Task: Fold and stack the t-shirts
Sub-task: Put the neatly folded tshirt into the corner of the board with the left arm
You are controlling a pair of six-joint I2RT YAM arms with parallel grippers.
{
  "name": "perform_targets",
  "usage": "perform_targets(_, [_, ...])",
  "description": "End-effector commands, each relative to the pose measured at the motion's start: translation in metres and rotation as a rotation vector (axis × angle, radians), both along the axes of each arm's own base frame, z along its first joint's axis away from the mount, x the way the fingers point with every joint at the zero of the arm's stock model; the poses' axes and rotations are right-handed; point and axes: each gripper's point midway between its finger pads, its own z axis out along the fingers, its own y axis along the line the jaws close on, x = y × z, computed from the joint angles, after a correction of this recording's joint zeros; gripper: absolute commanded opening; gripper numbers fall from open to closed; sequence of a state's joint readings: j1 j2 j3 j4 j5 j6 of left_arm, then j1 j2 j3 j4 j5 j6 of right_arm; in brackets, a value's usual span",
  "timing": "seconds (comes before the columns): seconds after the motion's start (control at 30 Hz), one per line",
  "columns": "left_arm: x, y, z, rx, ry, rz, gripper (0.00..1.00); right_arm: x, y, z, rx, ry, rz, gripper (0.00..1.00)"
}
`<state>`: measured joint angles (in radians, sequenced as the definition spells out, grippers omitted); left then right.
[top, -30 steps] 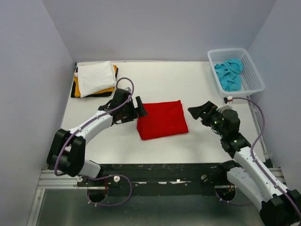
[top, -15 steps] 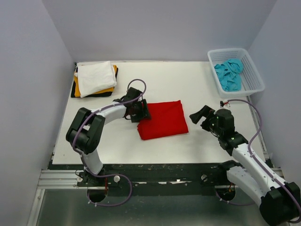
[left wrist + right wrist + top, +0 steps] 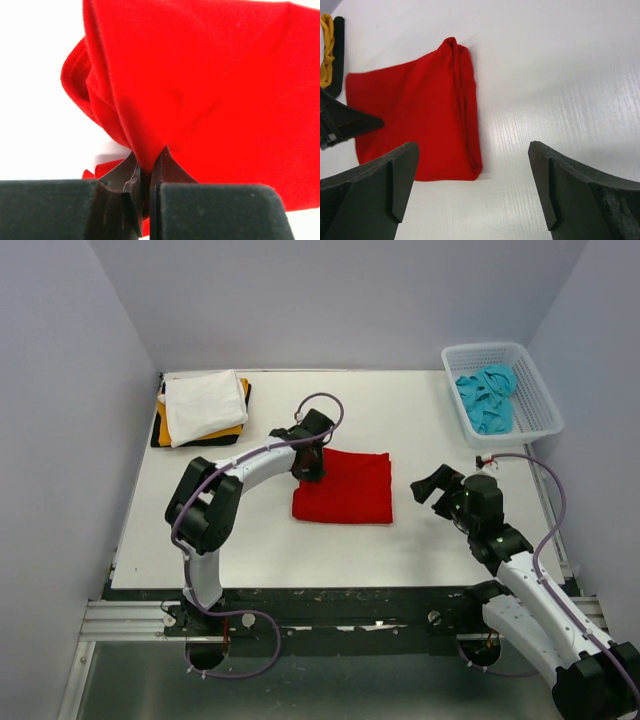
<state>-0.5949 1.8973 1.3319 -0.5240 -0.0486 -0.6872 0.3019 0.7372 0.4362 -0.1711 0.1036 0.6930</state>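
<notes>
We see the left fingers (image 3: 312, 462) pressed together on the far-left corner of the bright red folded cloth t-shirt (image 3: 345, 490), cloth bunched at the pinch. Shirt lies mid white counter (image 3: 260, 530). The right fingers (image 3: 428, 483) spread wide, near its right edge, not touching. At far left, 1 stack topped by a folded white t-shirt (image 3: 203, 405).

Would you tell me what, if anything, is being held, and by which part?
The left jaws are shut on the red t-shirt, pinching its far left corner; the right jaws hold nothing.
</notes>
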Motion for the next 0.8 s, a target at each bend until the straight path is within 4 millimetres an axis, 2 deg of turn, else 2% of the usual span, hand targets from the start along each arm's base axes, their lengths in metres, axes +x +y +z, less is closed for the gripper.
perform_targets(0.0, [0.052,0.048,0.057,0.285,-0.226,-0.062,0.00,0.001,-0.010,0.001,-0.047,-0.003,-0.036,1.00])
perform_targets(0.07, [0.074,0.065,0.076,0.372,-0.303,-0.086,0.00,0.002,-0.011,0.000,-0.053,0.003,-0.036,1.00])
perform_targets(0.17, [0.106,0.088,0.101,0.390,-0.360,-0.098,0.00,0.002,-0.011,-0.004,-0.063,0.015,-0.035,1.00])
perform_targets(0.33, [0.147,0.131,0.139,0.459,-0.443,-0.124,0.00,0.004,-0.015,-0.008,-0.093,0.026,-0.046,1.00])
perform_targets(0.4, [0.159,0.140,0.155,0.497,-0.469,-0.157,0.00,0.005,-0.018,-0.011,-0.107,0.032,-0.059,1.00])
perform_targets(0.6, [0.179,0.169,0.188,0.586,-0.489,-0.131,0.00,0.008,-0.027,-0.020,-0.149,0.055,-0.099,1.00])
perform_targets(0.77, [0.181,0.193,0.215,0.568,-0.504,-0.020,0.00,0.011,-0.031,-0.029,-0.177,0.087,-0.117,1.00])
